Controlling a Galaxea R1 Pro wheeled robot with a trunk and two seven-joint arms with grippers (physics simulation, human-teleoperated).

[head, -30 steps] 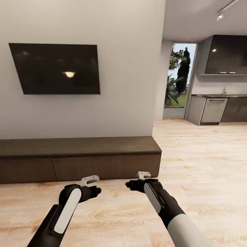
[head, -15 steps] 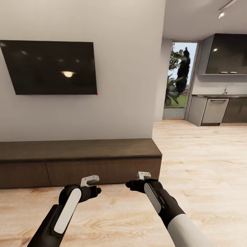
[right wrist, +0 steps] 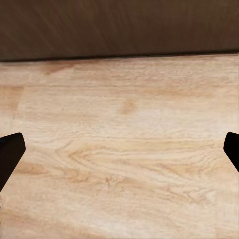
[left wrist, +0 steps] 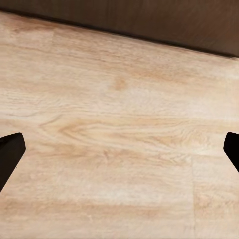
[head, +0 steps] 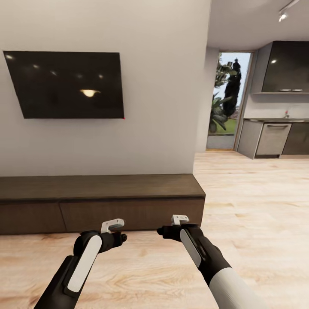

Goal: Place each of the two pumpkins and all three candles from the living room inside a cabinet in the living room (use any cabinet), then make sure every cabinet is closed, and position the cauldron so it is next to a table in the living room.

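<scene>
Nearest to me, my two hands hang over the pale wooden floor (head: 266,206). My left hand (head: 112,225) is released: in the left wrist view its two dark fingertips (left wrist: 11,154) stand far apart at the frame edges with bare floor between them. My right hand (head: 179,219) is likewise released and grasps nothing; its fingertips (right wrist: 11,152) also stand wide apart.

Just beyond both hands runs one cabinet (head: 101,201), long, low and dark brown, set against the wall. I count two flat drawer fronts in the head view, both flush and shut, so their contents are hidden. Its top is bare.

Above it hangs one black television (head: 66,84). Farther right, the grey kitchen worktop (head: 274,120) stands beside a glazed doorway (head: 227,101).
</scene>
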